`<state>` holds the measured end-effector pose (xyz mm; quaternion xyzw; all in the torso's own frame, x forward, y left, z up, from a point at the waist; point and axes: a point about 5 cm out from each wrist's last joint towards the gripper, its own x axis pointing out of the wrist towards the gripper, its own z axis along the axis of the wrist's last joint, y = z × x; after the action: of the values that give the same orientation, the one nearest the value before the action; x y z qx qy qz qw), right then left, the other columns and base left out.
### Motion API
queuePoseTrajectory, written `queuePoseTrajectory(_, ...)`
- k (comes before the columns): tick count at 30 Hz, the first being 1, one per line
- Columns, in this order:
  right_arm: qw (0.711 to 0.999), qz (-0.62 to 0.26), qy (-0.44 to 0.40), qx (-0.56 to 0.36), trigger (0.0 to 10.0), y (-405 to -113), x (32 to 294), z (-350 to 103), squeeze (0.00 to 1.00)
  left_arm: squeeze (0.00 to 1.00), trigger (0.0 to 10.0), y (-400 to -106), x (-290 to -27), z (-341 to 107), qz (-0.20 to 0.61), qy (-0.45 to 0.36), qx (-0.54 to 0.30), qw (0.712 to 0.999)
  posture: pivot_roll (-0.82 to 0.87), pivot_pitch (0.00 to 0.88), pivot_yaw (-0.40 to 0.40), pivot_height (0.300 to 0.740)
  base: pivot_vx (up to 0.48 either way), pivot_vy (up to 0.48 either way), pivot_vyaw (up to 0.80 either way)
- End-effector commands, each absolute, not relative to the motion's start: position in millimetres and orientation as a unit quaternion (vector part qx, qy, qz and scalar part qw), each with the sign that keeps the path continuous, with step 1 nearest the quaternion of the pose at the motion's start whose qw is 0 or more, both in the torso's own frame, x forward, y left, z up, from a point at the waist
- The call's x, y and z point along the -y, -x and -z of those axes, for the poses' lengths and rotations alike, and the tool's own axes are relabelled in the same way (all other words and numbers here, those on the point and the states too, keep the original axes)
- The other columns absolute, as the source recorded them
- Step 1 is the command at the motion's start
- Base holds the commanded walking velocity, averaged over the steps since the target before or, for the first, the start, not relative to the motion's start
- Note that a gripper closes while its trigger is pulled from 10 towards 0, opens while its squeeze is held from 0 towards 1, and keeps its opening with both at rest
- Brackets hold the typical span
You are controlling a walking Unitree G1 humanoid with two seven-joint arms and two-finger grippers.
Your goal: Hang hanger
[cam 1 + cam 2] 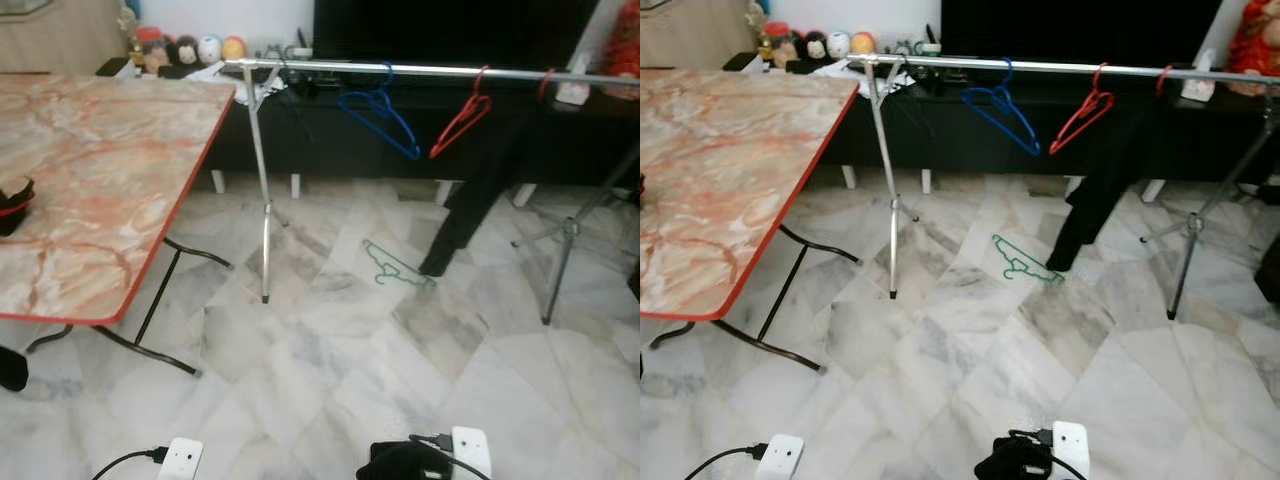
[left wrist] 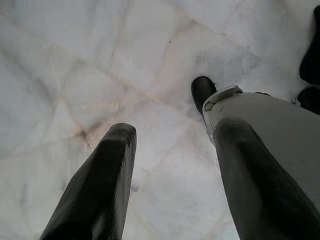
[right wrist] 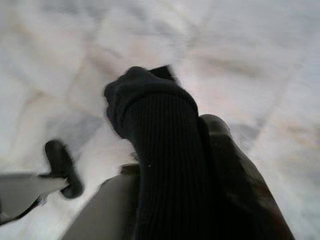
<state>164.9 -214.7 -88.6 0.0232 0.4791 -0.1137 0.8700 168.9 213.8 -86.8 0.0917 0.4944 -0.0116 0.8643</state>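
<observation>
A marble-patterned table point(image 1: 100, 170) stands left; blue hanger point(image 1: 385, 115) and red hanger point(image 1: 462, 118) hang on the silver rail point(image 1: 430, 71). A green hanger point(image 1: 395, 265) lies on the floor point(image 1: 330, 360). Left gripper point(image 2: 172, 150) apart; right gripper point(image 3: 165, 150) together.

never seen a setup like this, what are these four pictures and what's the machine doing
A walking humanoid robot took them. Two come from cameras in its head, looking down at a marble floor. A silver rail carries a blue hanger and a red hanger; a green hanger lies on the floor. A marble-patterned table stands to its left. The other two come from its wrists: the left gripper hangs with fingers apart, holding nothing; the right gripper is blurred.
</observation>
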Motion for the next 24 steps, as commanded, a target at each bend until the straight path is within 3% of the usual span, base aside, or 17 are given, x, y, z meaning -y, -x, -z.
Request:
queuePoseTrajectory(1,0.873,0.155,-0.015,-0.461,10.0,-165.8,237.6,82.6,0.00,0.00,10.0,-164.9,-213.5,88.7,0.011,-0.084,-0.502,0.861,-0.07,0.030,-0.025,0.740,0.000,0.000,-0.68)
queuePoseTrajectory(8,0.899,0.208,-0.027,-0.384,10.0,-187.7,257.7,63.9,0.00,0.00,10.0,-165.2,-213.6,88.6,0.011,-0.085,-0.502,0.860,-0.08,0.036,-0.022,0.740,0.000,0.000,-0.61)
queuePoseTrajectory(10,0.916,0.196,-0.031,-0.350,10.0,-201.9,257.1,55.1,0.00,0.00,10.0,-165.5,-213.7,88.4,0.012,-0.086,-0.502,0.860,-0.08,0.036,-0.022,0.740,0.000,0.000,0.00)
queuePoseTrajectory(24,0.954,0.188,-0.050,-0.229,10.0,-241.2,242.6,26.8,0.00,0.00,10.0,-166.5,-213.5,87.9,-0.004,-0.090,-0.491,0.866,-0.08,0.030,-0.031,0.740,0.000,0.000,0.00)
